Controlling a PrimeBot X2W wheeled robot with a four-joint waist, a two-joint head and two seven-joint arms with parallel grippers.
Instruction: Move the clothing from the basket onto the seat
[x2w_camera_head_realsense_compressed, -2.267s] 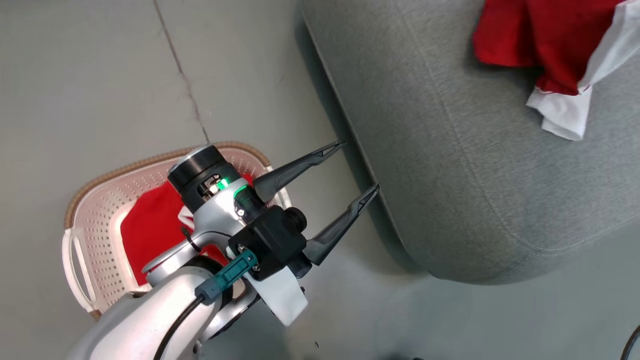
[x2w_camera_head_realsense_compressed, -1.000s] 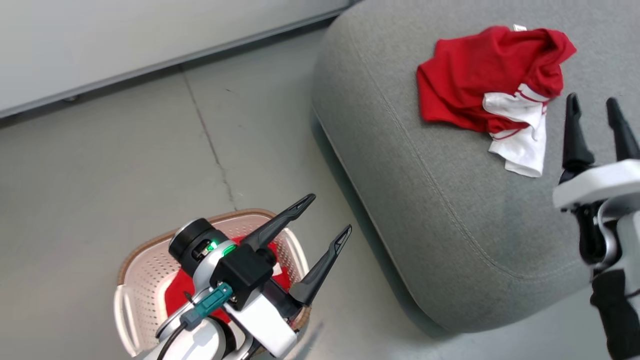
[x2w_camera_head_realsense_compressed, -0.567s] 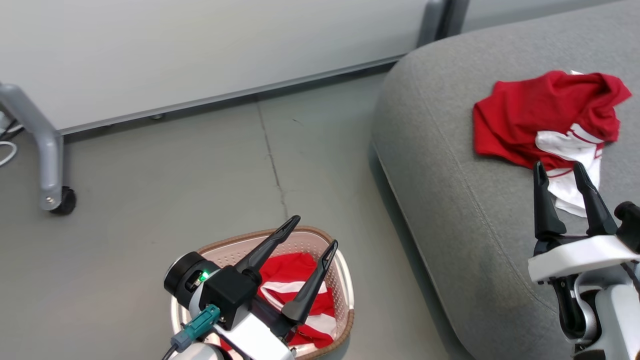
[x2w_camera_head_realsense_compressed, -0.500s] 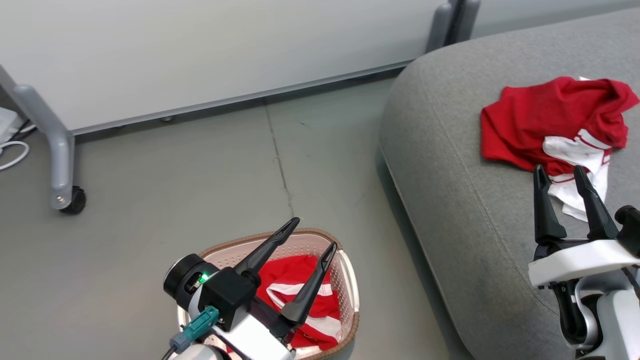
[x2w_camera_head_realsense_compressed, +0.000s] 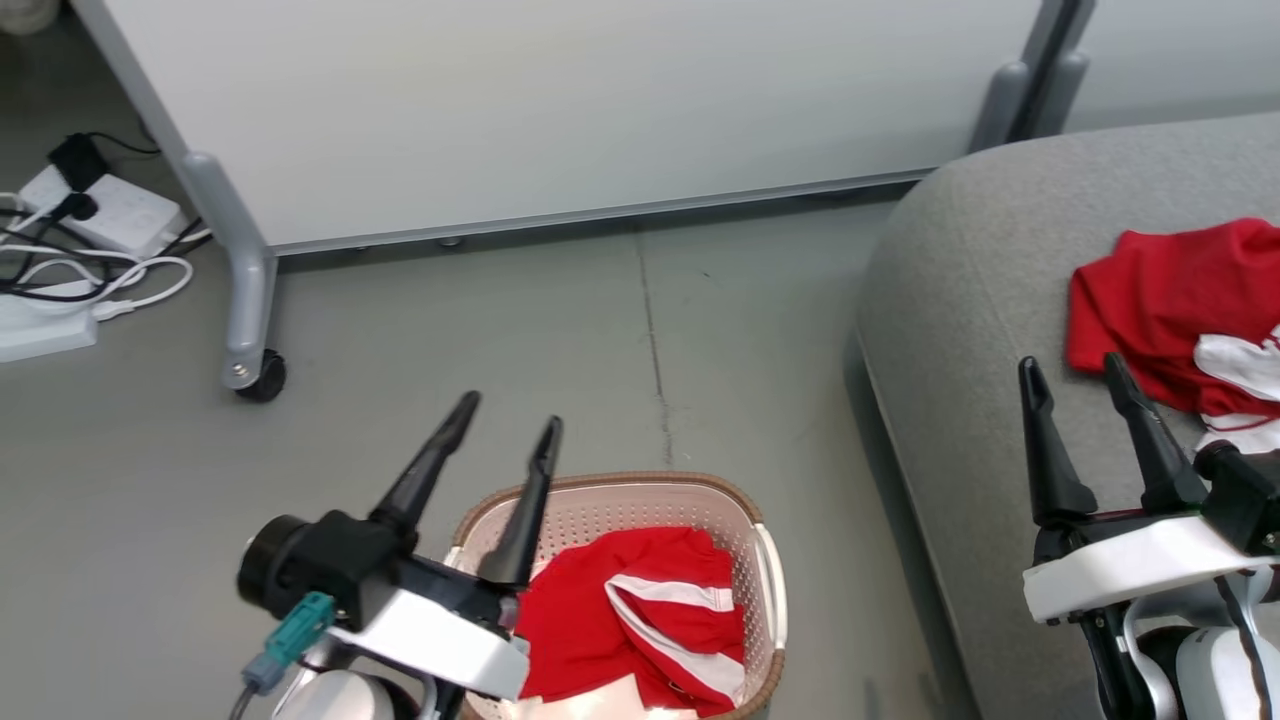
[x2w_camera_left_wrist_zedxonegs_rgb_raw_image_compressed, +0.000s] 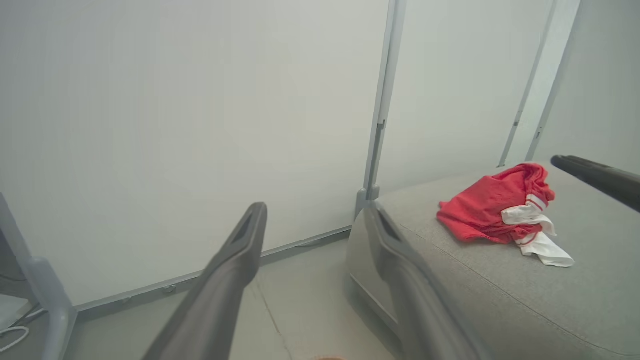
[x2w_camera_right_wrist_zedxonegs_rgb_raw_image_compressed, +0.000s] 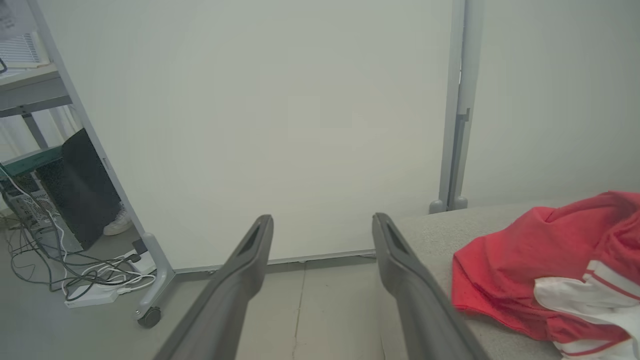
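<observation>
Big white partition panel (x2w_camera_head_realsense_compressed: 600, 100) at the back, grey floor (x2w_camera_head_realsense_compressed: 500, 330) in front of it. Grey seat (x2w_camera_head_realsense_compressed: 960, 300) on the right, far bigger than anything else here. One red top (x2w_camera_head_realsense_compressed: 1160, 290) with white trim already lies crumpled on its cushion, so that piece looks done. Cream basket (x2w_camera_head_realsense_compressed: 620, 512) stands on the floor, left of the seat's edge and apart from it. A red garment (x2w_camera_head_realsense_compressed: 590, 620) with white stripes sits bunched inside, so the job is about half done by my read. Left hand (x2w_camera_head_realsense_compressed: 511, 412) hangs over the basket's left rim, fingers spread, empty, pointing toward the panel. Right hand (x2w_camera_head_realsense_compressed: 1070, 364) is over the seat's near edge, fingers spread, empty, tips near the red top; contact can't be told. Likely next: left hand draws back left, away from the basket. To pick up the garment well, aim at the thick bunched middle, pinch several layers, stay off the perforated wall and lift straight up until the fabric clears the brown rim, or the basket may drag. Small caster (x2w_camera_head_realsense_compressed: 262, 378) far left, out of the way.
</observation>
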